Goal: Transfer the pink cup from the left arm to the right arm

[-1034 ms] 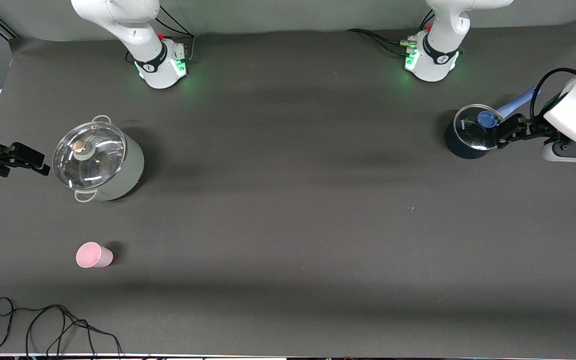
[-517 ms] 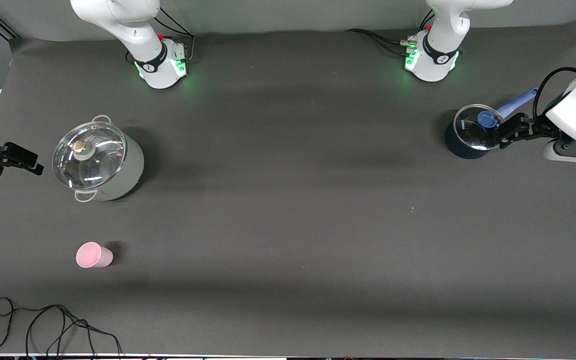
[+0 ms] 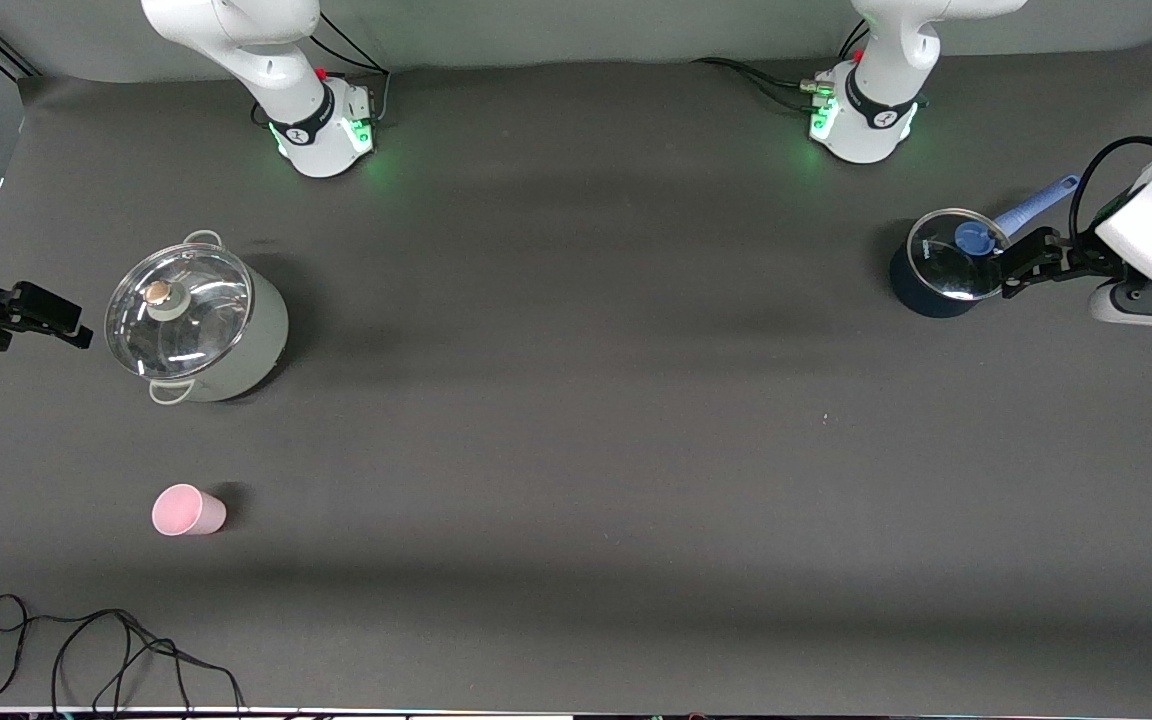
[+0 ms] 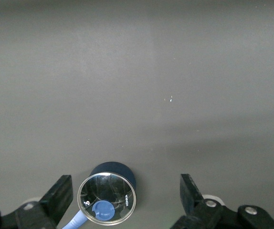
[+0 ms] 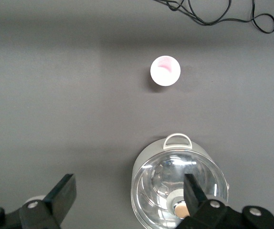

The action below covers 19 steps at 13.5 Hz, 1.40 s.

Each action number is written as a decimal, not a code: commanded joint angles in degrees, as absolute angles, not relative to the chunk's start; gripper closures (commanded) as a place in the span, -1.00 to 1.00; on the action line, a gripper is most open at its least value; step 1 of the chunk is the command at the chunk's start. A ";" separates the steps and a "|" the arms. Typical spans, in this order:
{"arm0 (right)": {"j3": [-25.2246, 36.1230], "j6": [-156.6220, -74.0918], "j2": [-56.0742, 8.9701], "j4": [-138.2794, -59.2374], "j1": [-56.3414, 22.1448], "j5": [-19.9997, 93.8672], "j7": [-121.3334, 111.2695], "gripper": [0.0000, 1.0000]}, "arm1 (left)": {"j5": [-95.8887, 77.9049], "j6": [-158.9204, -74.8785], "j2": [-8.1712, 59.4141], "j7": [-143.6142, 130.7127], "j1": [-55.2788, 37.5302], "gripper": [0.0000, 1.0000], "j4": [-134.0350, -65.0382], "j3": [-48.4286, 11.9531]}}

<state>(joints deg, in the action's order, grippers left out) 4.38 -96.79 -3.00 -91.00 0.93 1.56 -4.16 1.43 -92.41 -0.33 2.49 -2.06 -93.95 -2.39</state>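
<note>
The pink cup (image 3: 188, 510) stands alone on the dark table at the right arm's end, nearer the front camera than the big steel pot (image 3: 196, 325); nothing touches it. In the right wrist view the pink cup (image 5: 165, 71) shows as a pale round mouth. My right gripper (image 3: 61, 320) hangs open at the table's end beside the big pot, well apart from the cup; its jaws (image 5: 130, 195) are wide with nothing between them. My left gripper (image 3: 1021, 262) hangs open over the small dark pot (image 3: 939, 270) at the left arm's end, with nothing held (image 4: 126, 195).
The big pot (image 5: 180, 191) has a glass lid with a knob. The small dark pot (image 4: 109, 195) has a glass lid, a blue knob and a blue handle (image 3: 1036, 205). A black cable (image 3: 116, 650) lies looped near the table's front edge.
Both arms have drifted only slightly, the left hand a little toward its end of the table. The cup and both pots have not moved.
</note>
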 commanded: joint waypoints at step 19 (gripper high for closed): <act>3.96 -89.74 -2.99 -88.42 1.49 0.88 -3.87 -0.99 | 1.76 -91.85 0.44 3.25 -1.93 -1.00 -92.64 -2.37</act>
<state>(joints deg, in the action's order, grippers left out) 4.38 -90.94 -3.26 -89.17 1.08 1.55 -4.16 1.43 -92.43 0.02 2.49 -2.04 -93.93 -2.38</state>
